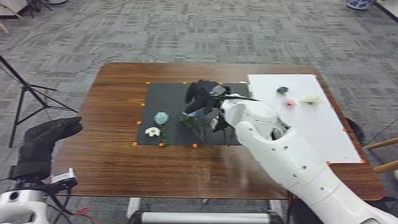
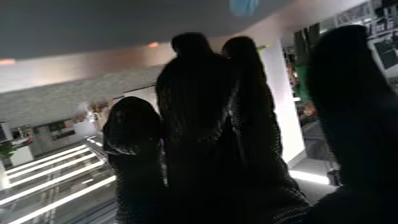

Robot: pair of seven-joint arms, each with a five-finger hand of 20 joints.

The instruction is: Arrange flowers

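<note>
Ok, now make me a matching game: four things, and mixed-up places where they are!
1. light-blue flower
2. small pink flower
3. black-gloved right hand
4. black-gloved left hand

A. near the brown wooden table's left edge
B. above the black mat
C. on the white sheet
D. lying on the black mat

Pairs: 1-D, 2-C, 3-B, 4-A

Black mat: pale blue flower (image 1: 161, 118), white flower (image 1: 153, 132) close together; green stem (image 1: 197, 129) near right hand (image 1: 202, 97).
White sheet (image 1: 311, 130): dark flower (image 1: 282, 90), pink flower (image 1: 290, 103), cream flower (image 1: 309, 99).
Left hand (image 1: 51, 132): beside table (image 1: 111, 110).
</note>
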